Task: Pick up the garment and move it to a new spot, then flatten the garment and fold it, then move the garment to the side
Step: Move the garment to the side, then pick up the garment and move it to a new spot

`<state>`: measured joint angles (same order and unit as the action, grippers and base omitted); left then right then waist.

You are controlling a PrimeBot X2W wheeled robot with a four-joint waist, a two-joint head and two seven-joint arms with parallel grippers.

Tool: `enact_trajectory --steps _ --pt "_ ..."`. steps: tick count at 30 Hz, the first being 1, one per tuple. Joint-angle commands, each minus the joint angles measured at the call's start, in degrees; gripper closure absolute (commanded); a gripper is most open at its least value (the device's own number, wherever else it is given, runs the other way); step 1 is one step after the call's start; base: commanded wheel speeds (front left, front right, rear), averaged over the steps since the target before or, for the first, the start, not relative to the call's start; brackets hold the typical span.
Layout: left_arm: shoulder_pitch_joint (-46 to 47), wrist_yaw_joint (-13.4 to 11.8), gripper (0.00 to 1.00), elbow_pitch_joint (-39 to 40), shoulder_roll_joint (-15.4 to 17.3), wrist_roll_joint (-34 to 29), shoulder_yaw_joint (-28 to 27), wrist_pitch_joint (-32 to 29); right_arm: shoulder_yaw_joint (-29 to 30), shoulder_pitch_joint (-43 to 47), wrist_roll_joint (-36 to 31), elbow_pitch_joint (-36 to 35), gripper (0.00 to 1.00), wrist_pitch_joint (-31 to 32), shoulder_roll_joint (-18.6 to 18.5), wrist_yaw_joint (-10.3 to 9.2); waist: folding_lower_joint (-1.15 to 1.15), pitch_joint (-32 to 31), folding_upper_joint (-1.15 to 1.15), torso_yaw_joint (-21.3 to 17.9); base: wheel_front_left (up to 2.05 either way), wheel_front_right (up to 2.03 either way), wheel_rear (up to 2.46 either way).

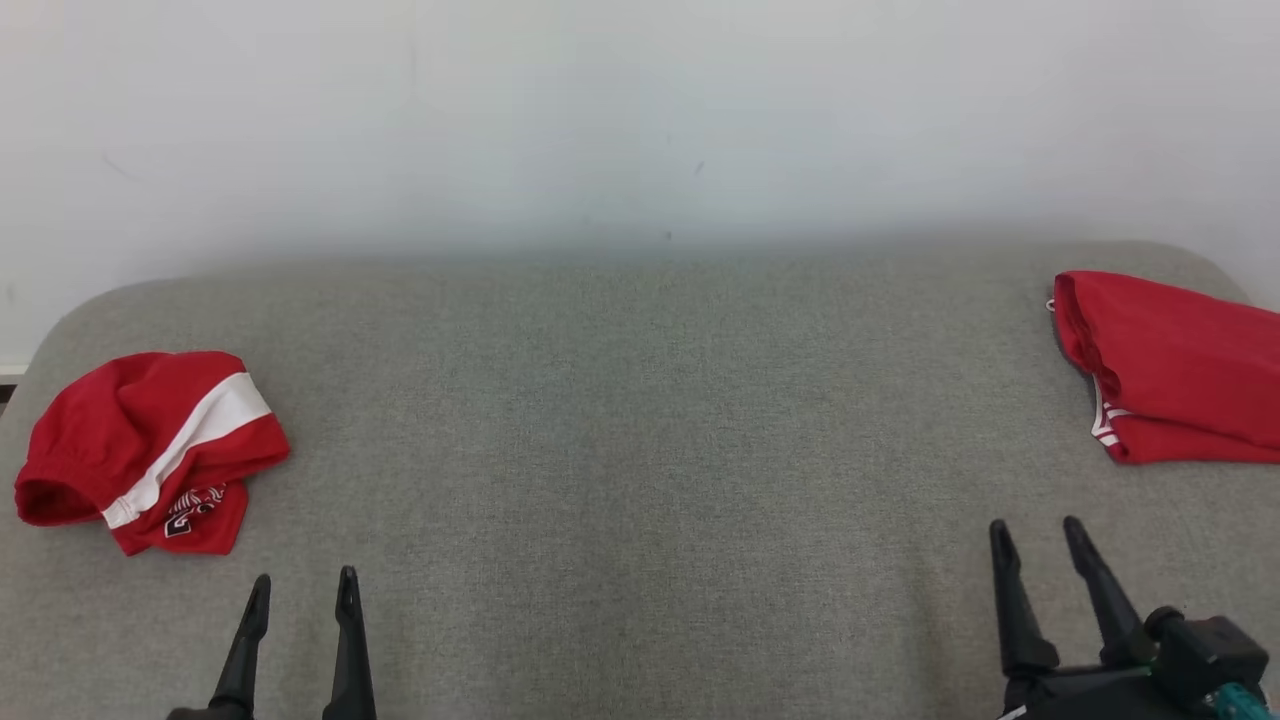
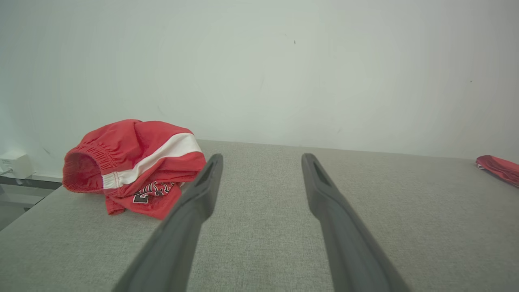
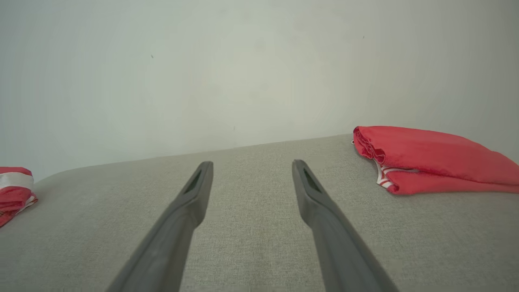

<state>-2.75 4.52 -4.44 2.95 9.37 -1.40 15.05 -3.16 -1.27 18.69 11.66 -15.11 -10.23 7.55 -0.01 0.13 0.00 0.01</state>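
**Item 1.** Left claw (image 1: 305, 577) — released, fingers spread wide with nothing between them. It is poised low over the grey fabric-covered surface (image 1: 640, 430), fingers pointing toward the white wall (image 1: 640, 120).

**Item 2.** Right claw (image 1: 1035, 525): likewise released and empty, in the same attitude. Both claws look parked at a ready stance, which suggests no step of the task has yet begun.

**Item 3.** Red sports shorts (image 1: 150, 450), with a white side stripe, a black-and-white print and a gaping elastic waistband.
- Place: crumpled in a heap ahead of the left claw and off to its outer, left side, near the fingertips but apart from them. They are well apart from the right claw, across the bare middle of the surface.
- Judgement: probably the task's garment, since it is the unfolded one and lies within the left claw's easier reach.

**Item 4.** Folded red garment (image 1: 1170, 365), white trim at one edge; kind not certain.
- Place: ahead of the right claw and to its outer, right side, near the surface's far right corner, partly cut off by the edge of the head view.
- Judgement: its tidy layers and edge position suggest a piece already finished and set aside.

**Note.** The open stretch ahead of and between the two claws seems the likely new spot for flattening — there is room for both claws to work.
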Motion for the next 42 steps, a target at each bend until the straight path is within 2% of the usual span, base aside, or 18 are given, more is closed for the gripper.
enact_trajectory --steps 1,14,29,35,42 --pt "-1.1 -0.2 0.00 -0.1 -0.1 0.3 0.0 0.2 -0.3 0.8 -0.2 -0.2 0.00 0.0 0.6 -0.15 0.01 -0.2 0.00 -0.3 0.00 0.00 0.00" --pt "-0.2 -0.3 0.00 -1.7 -0.1 -0.2 1.0 0.2 -0.1 1.8 -2.1 -0.3 0.00 0.0 2.6 -0.15 0.01 0.0 0.00 -1.4 0.00 0.00 0.00" --pt "-0.3 -0.4 0.00 -1.8 -0.1 -0.9 0.6 0.2 0.2 2.5 -2.5 0.0 0.00 0.0 2.7 -0.15 0.01 0.0 0.00 -1.1 0.00 0.00 0.00" --pt "0.5 -0.3 0.00 -2.0 -0.1 -1.4 0.0 0.2 0.6 2.5 -2.5 0.0 0.00 0.0 3.0 -0.15 0.01 -0.1 0.00 1.2 0.00 0.00 0.00" --pt "1.2 0.2 0.00 -2.7 0.0 -2.0 -0.9 0.2 1.2 3.5 -2.1 0.1 0.00 0.0 3.4 -0.15 0.01 0.0 0.00 6.5 0.00 0.00 0.00"
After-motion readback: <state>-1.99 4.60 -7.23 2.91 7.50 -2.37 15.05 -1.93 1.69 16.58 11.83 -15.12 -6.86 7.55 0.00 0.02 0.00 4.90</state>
